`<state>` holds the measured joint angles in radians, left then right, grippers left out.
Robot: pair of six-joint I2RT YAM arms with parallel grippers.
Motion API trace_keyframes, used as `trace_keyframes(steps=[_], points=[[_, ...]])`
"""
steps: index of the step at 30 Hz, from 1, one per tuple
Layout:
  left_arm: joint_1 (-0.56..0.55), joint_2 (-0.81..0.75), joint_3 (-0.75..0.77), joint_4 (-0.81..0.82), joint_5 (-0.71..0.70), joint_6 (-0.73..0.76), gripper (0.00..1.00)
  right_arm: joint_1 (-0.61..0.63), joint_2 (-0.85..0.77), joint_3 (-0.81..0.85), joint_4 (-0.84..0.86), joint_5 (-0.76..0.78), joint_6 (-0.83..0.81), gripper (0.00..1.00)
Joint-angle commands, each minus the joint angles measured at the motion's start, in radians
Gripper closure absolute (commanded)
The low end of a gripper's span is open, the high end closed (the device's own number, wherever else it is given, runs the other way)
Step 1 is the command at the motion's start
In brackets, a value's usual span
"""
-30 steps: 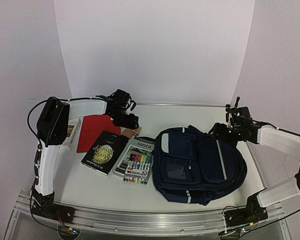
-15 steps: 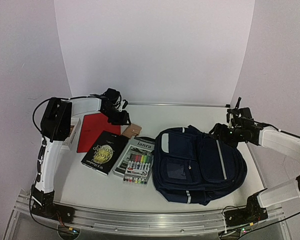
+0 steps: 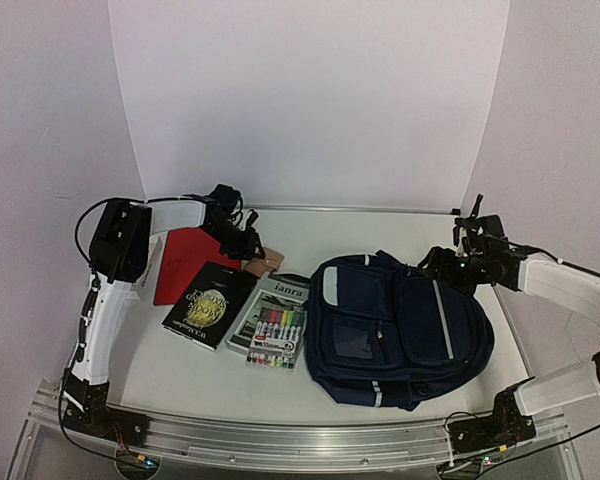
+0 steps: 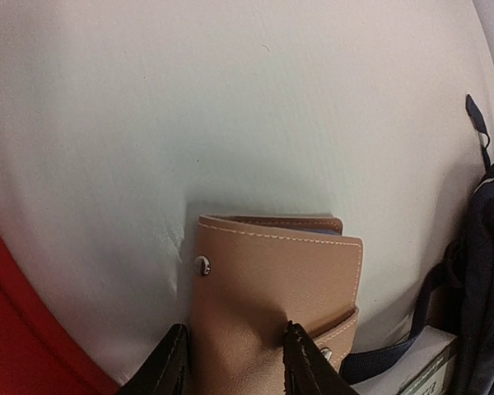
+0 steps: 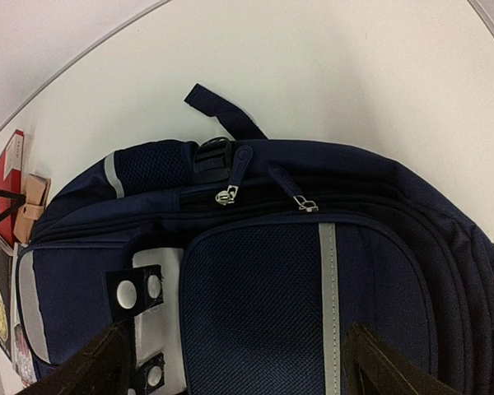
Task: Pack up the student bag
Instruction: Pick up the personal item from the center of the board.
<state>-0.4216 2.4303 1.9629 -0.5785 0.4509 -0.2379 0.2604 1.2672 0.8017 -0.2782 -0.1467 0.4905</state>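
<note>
The student bag (image 3: 400, 335) lies flat on the counter's (image 3: 380, 235) right half under the wide-open, empty right tool (image 5: 230, 337) — beside it a marker pack (image 3: 275, 338) on a grey pad (image 3: 285, 290) lettered "ianra", a black book (image 3: 208, 303) and a red folder (image 3: 185, 258) — while the left tool (image 4: 235, 366), parted, straddles a tan wallet's (image 4: 272, 280) edge.

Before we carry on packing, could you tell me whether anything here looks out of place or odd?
Nothing looks spilled or damaged. The only oddity: the large navy blue fabric backpack looks zipped shut, while the tan leather wallet under the open left pincer lies outside it on the white table.
</note>
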Motion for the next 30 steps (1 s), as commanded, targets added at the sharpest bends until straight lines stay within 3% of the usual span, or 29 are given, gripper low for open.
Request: trace_keyframes(steps=[1,7,13,19,25,30], points=[[0.003,0.019,0.033,0.005,0.036,-0.022,0.65,-0.003,-0.026,-0.003,0.0,0.004,0.003,0.13],[0.003,0.051,0.06,-0.02,0.004,-0.034,0.63,-0.003,-0.037,0.001,-0.003,0.002,0.003,0.13],[0.003,0.053,0.044,-0.009,0.026,-0.029,0.84,-0.003,-0.04,0.005,-0.006,0.001,0.007,0.13],[0.018,-0.02,-0.037,0.074,0.084,-0.05,0.99,-0.003,-0.059,0.021,-0.014,-0.016,0.012,0.13],[0.029,-0.142,-0.105,0.179,0.163,-0.079,1.0,-0.002,-0.101,0.054,-0.033,-0.054,0.007,0.13],[0.03,-0.294,-0.172,0.279,0.146,-0.094,1.0,-0.002,-0.165,0.081,-0.036,-0.116,-0.038,0.14]])
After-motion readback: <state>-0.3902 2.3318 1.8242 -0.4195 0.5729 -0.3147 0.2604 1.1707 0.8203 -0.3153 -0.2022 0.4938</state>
